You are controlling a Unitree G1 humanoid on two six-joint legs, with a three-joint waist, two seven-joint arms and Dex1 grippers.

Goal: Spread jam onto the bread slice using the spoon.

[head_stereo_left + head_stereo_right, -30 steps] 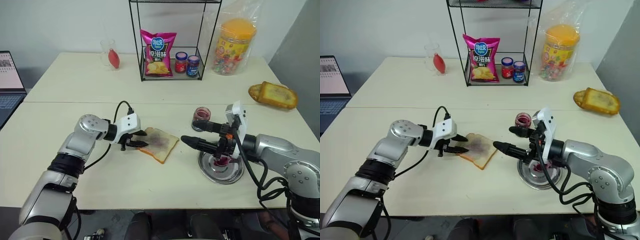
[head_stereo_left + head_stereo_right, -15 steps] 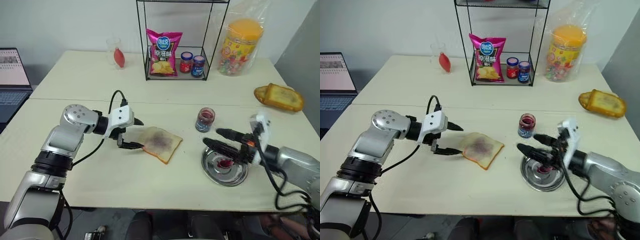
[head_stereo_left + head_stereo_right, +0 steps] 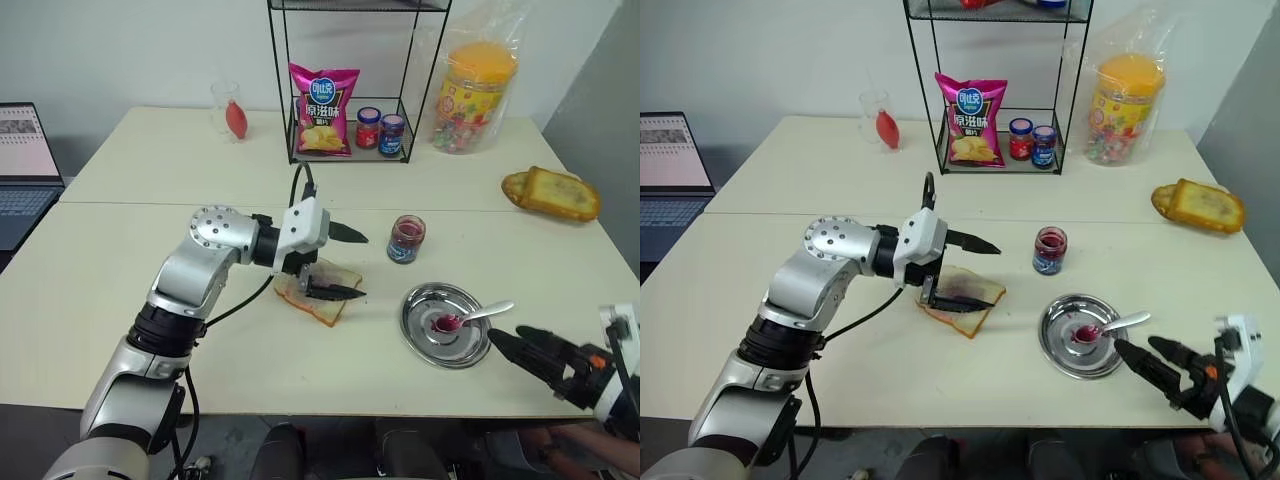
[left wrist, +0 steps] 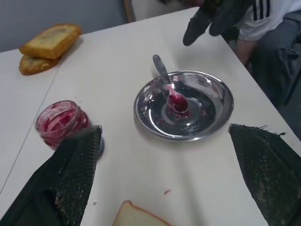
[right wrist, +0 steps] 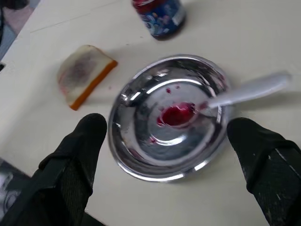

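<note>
The bread slice, white with a purple smear, lies flat at mid-table. My left gripper stands open over it, pointing toward the jam jar. Its lower finger crosses the slice and hides part of it. I cannot tell whether that finger touches the bread. The jar stands open, with red jam on its glass. The spoon rests with its stained bowl in the round steel dish and its handle over the rim. My right gripper is open at the table's near right edge, just short of the dish, and holds nothing.
A wire rack at the back holds a pink chip bag and two small lidded jars. A candy jar stands beside it, and toasted bread lies far right. A laptop is far left. A seated person shows beyond the table's edge.
My left gripper has opened wide, lifted and swung right from the slice's left edge to above it. My right gripper has drawn back from over the dish, uncovering the spoon. The camera shifted too.
</note>
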